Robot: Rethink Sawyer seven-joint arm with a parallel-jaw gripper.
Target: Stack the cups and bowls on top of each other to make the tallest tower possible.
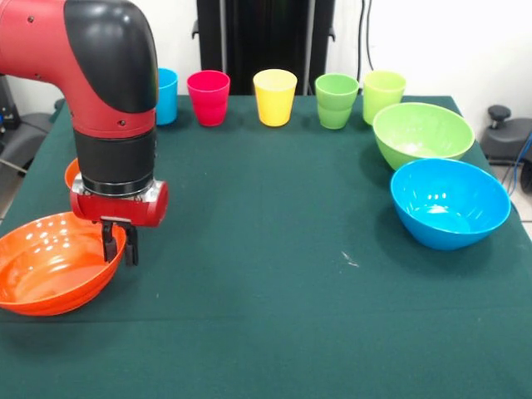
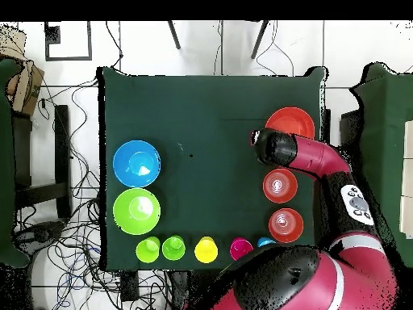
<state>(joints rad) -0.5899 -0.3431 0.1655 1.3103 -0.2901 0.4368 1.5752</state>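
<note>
So nothing's stacked yet. The gripper (image 1: pixel 120 246) is down at the rim of the wide orange bowl (image 1: pixel 50 264), which sits at the counter (image 1: pixel 274 249) edge near the camera-side corner in the front view. The fingers (image 1: pixel 109 245) are close together and look like they straddle the rim, one inside and one outside, but I honestly can't tell if they're pinching it or just hanging there.

What could go wrong: a bowl held by one spot on a thin glossy rim will want to swing or slip out, and it's so near the edge that a nudge could shove it off the counter. The two small orange bowls (image 2: pixel 280 186) sit right by the arm along that same side, so a wide sweep could clip them.

Orientation: the wide orange bowl sits mouth up, axis vertical, maybe tipped a bit toward the camera. The blue bowl (image 1: pixel 450 204) and lime green bowl (image 1: pixel 422 135) are mouth up by the opposite side. The cups (image 1: pixel 275 97) stand upright in a row along the robot's edge, two green ones side by side.
</note>
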